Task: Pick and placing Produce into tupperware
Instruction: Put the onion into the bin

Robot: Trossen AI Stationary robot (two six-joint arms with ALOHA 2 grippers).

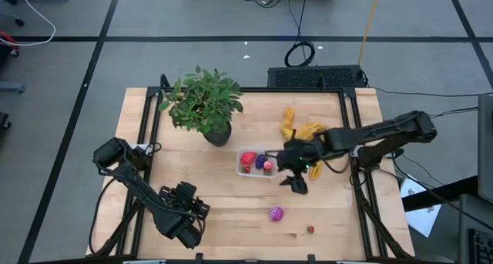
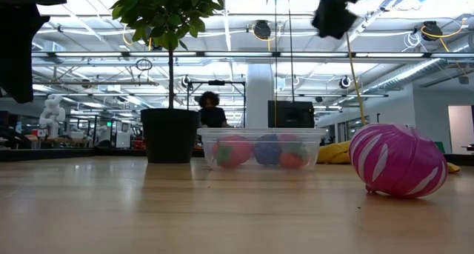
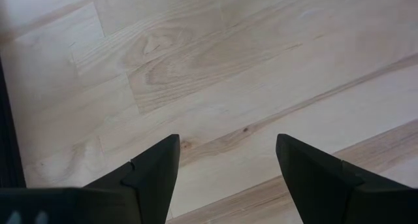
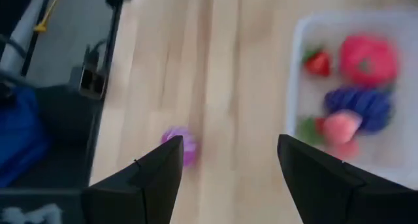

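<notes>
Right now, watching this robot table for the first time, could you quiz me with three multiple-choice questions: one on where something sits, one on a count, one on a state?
1. Where is the clear tupperware?
A. beside the potted plant
B. at the table's near edge
C. on the floor

2. How many produce pieces lie loose on the table?
A. none
B. two
C. five

3. The right gripper is:
A. gripping a fruit
B. open and empty
C. inside the plant

Answers: 1 A, it sits just right of the pot. 2 B, the magenta fruit and the small red fruit. 3 B, nothing sits between its spread fingers.
</notes>
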